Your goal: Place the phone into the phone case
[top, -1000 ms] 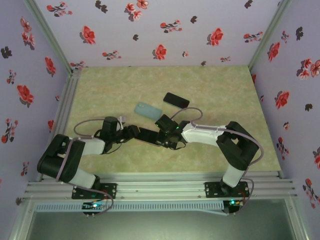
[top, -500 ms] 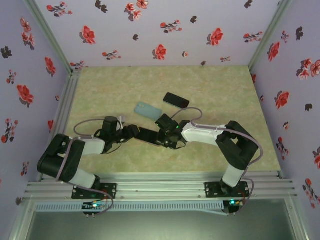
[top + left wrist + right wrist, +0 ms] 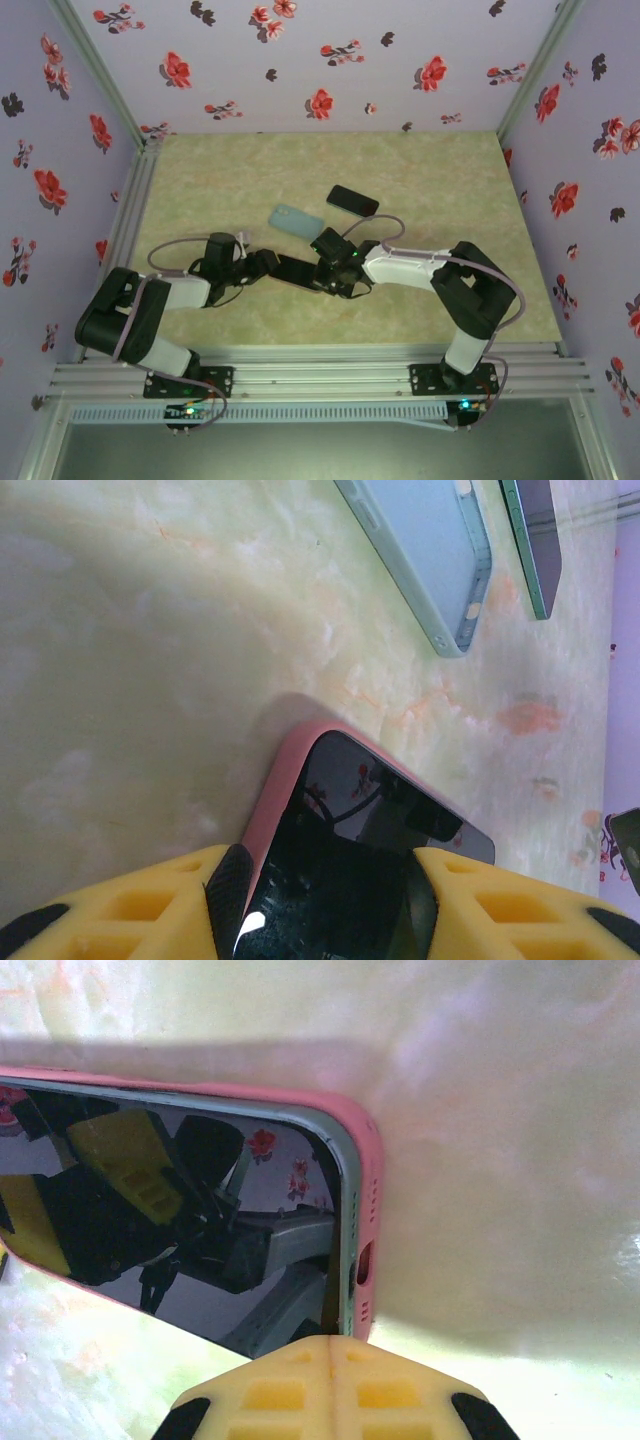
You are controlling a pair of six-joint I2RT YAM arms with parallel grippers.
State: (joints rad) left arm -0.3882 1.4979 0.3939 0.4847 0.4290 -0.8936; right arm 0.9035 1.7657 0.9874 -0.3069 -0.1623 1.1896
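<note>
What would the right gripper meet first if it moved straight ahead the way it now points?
The right gripper, shut, would likely hit the pink case around the phone almost immediately; depth unclear.

The right gripper (image 3: 333, 1355), its yellow fingers pressed together, met the near edge of a pink case (image 3: 365, 1190) close to its rounded corner. A phone (image 3: 180, 1210) lay inside the case's rim, its glossy dark screen mirroring yellow fingers, dark arm parts and a flowered wall. Small cut-outs lined the case's end. Pale, marbled green table (image 3: 500, 1110) lay beyond.
</note>
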